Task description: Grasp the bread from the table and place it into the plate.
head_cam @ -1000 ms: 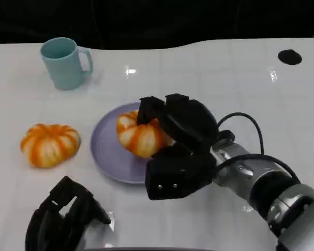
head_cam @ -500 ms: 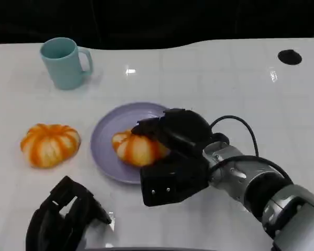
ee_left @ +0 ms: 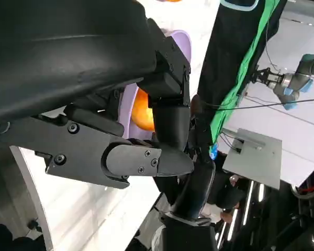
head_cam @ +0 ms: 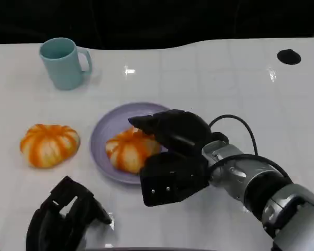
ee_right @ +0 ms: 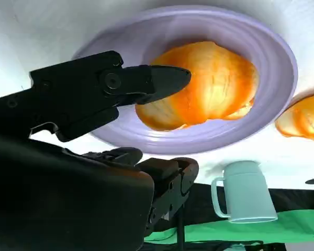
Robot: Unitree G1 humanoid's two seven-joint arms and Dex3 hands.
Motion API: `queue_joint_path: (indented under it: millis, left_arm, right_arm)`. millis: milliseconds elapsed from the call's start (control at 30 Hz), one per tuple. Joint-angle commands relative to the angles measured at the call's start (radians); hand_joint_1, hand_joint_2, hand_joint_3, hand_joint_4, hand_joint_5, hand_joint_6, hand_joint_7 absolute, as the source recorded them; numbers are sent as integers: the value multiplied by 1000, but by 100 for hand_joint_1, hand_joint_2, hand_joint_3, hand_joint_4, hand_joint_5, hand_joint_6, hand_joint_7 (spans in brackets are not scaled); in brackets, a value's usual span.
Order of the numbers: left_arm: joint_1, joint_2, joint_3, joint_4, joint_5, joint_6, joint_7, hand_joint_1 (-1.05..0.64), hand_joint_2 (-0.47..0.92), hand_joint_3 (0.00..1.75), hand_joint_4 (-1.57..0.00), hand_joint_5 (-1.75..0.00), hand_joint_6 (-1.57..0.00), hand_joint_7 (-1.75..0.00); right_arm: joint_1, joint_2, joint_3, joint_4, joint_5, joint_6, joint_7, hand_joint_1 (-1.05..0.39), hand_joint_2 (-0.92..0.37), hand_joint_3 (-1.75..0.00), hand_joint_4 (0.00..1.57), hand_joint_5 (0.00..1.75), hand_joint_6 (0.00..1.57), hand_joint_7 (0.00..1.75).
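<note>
Bread lowered onto plate (right hand opening).

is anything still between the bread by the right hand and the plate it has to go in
Nothing visible. The bread already lies on the purple plate, with the right hand right beside it, fingers spread around it. The second bread and teal mug stand apart on the table.

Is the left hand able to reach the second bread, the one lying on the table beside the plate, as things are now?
Probably yes. The bread on the table lies on the left hand's side, with bare table between them. The right hand is over the plate, out of that path.
</note>
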Motion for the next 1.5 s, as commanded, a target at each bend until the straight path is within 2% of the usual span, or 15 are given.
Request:
queue_joint_path:
  millis: [33, 233, 500, 633, 733, 833, 867, 900, 967, 1000, 1067, 1133, 1200, 1367, 1500]
  left_arm:
    - [4, 10, 7, -7, -16, 0, -9, -52, 92, 27, -61, -175, -50, -149]
    - [-7, 15, 8, -2, -11, 11, 2, -53, 92, 26, -61, -175, -51, -148]
    - [-20, 23, 6, 13, 8, 1, 8, -55, 92, 25, -63, -175, -53, -149]
    - [-22, 19, 3, 9, 11, 5, 20, -55, 92, 24, -63, -175, -53, -149]
    - [-19, 13, 2, 5, 11, 1, 22, -54, 92, 25, -62, -175, -52, -149]
    - [-16, 7, -1, 0, 10, 0, 25, -55, 92, 26, -62, -175, -53, -149]
    - [-17, 6, -1, 2, 11, -5, 24, -54, 92, 26, -62, -175, -53, -149]
    - [-18, 6, -1, 3, 11, -7, 23, -54, 92, 27, -62, -175, -52, -149]
    - [-16, 6, -3, 1, 14, -7, 27, -54, 92, 27, -62, -175, -53, -149]
    - [-15, 7, -4, -1, 16, -7, 28, -55, 92, 27, -63, -175, -53, -150]
    - [-13, 8, -7, -4, 20, -10, 33, -55, 92, 27, -63, -175, -53, -151]
    - [-8, 11, -10, -10, 29, -13, 42, -56, 92, 27, -63, -175, -53, -152]
    - [-4, 12, -10, -16, 27, -9, 41, -57, 92, 27, -63, -175, -53, -152]
    - [5, 14, -3, -18, 9, -14, 17, -54, 92, 29, -61, -175, -49, -152]
    - [13, 22, -6, -33, 15, -4, 31, -56, 92, 27, -62, -175, -50, -152]
  right_arm:
    - [-17, -32, -10, -35, 25, -26, 57, -85, -92, -42, 9, 0, 12, 0]
    - [66, -123, -71, -151, 100, -177, 32, -82, -92, -51, 14, 3, 14, 1]
    - [174, -213, -134, -329, 166, -253, 54, -75, -92, -53, 16, 4, 15, 2]
    - [257, -258, -185, -432, 226, -308, 70, -69, -92, -47, 28, 10, 24, 5]
    - [320, -281, -237, -482, 321, -365, 134, -66, -92, -45, 39, 15, 34, 9]
    - [382, -287, -300, -510, 484, -425, 272, -60, -92, -40, 60, 27, 55, 17]
    - [407, -289, -320, -524, 548, -437, 331, -58, -92, -39, 59, 38, 59, 18]
    - [430, -290, -337, -540, 601, -443, 382, -56, -92, -39, 52, 68, 64, 22]
    - [490, -295, -374, -581, 708, -443, 477, -54, -92, -36, 47, 93, 68, 30]
    - [513, -295, -388, -598, 744, -442, 509, -50, -92, -32, 50, 101, 68, 44]
    - [555, -293, -417, -620, 814, -442, 577, -48, -92, -30, 52, 105, 67, 55]
    - [609, -289, -450, -640, 892, -439, 645, -47, -92, -31, 53, 123, 61, 88]
    - [651, -284, -476, -669, 957, -411, 708, -49, -92, -32, 52, 132, 59, 103]
    - [740, -259, -552, -716, 1160, -285, 898, -51, -92, -35, 50, 153, 57, 120]
    - [786, -247, -604, -736, 1242, -167, 988, -56, -92, -36, 52, 159, 57, 124]
